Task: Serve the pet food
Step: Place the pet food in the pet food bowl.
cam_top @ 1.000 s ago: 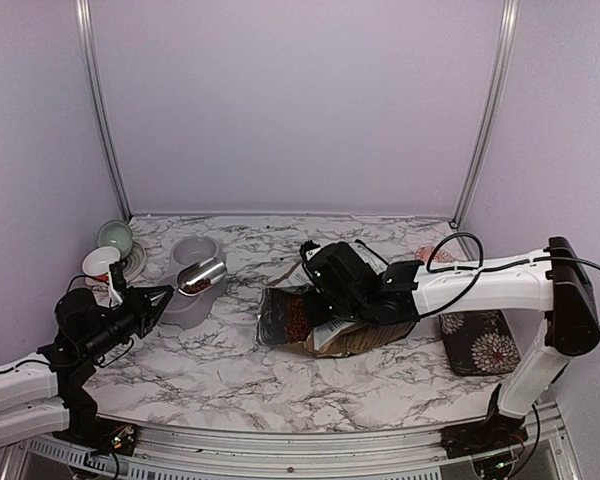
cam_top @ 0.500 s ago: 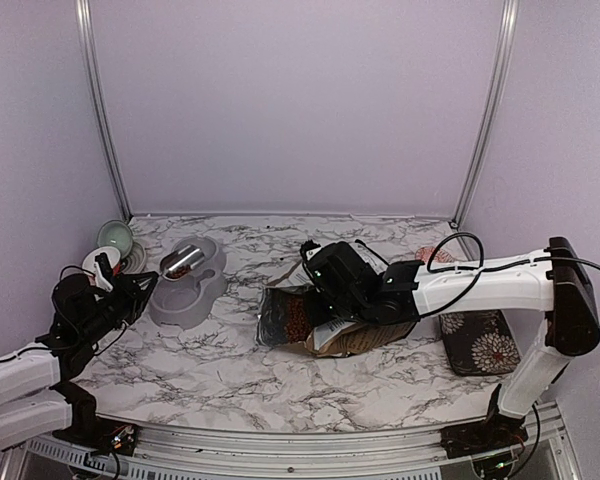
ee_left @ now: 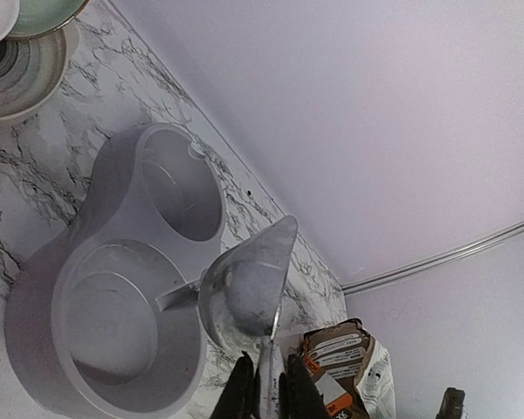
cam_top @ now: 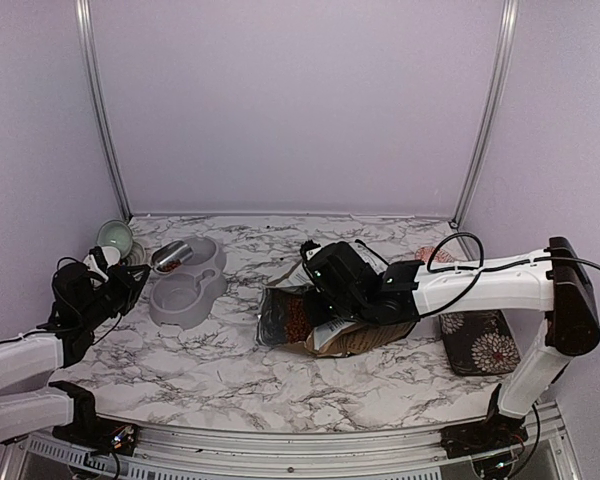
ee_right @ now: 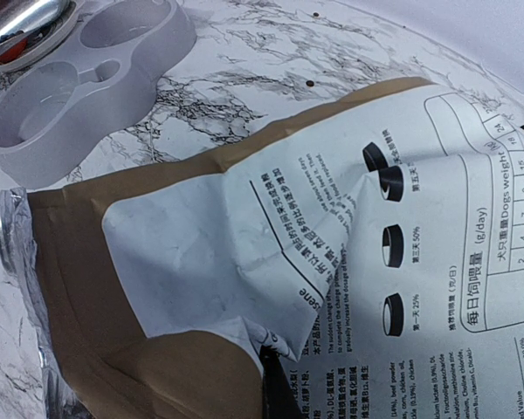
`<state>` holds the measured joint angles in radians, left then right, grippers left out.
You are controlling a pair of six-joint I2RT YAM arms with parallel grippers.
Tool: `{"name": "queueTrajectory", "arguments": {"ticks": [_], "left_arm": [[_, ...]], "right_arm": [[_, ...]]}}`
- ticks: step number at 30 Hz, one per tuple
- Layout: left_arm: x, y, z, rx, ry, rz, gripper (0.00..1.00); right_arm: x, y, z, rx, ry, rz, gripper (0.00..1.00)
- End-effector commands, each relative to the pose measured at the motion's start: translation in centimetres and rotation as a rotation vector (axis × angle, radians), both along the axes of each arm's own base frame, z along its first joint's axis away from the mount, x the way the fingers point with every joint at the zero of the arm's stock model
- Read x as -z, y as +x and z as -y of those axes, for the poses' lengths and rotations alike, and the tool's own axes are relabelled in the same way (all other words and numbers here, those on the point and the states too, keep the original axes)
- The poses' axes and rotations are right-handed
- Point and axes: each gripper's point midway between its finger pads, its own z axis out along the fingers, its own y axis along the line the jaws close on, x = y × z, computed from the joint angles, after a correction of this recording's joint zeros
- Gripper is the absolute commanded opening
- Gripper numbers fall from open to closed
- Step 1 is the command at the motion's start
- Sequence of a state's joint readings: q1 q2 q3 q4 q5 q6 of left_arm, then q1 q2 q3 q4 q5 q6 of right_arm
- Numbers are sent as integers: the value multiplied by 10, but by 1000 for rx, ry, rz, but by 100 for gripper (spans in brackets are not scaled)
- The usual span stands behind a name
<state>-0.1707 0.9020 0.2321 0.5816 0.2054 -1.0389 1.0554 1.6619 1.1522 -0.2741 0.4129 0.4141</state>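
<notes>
The left gripper [ee_left: 264, 397], clenched on the handle of a metal scoop [cam_top: 173, 256], has swung back and left over the grey double feeder [cam_top: 185, 300]. Both bowls look bare. The pet food [cam_top: 296, 318] lies heaped in the mouth of the open dog-food bag [ee_right: 244, 218], which the closed right gripper [ee_right: 275, 388] seems to pinch. Tipping slowly, low over one bowl, should limit spills. The heap has no long axis; the scoop runs near-left to far-right.
</notes>
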Motion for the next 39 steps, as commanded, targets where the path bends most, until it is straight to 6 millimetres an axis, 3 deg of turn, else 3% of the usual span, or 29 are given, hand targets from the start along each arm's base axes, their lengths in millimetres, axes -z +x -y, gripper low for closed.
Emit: {"name": "queueTrajectory", "arguments": {"ticks": [1,20,33,39], "left_arm": [[-30,13,-3,3,14,99,0],[-21,55,-15,-41,119,72,0],[0,80,-24,-88,221,22,0],[-2,93,-25,-93,276,34,0]], "right_arm": [[-23,21,22,99,-1,77,0],[-21,20,26,112,-8,75,0],[-19,20,28,108,-19,76,0],[-20,21,27,108,-17,79,0]]}}
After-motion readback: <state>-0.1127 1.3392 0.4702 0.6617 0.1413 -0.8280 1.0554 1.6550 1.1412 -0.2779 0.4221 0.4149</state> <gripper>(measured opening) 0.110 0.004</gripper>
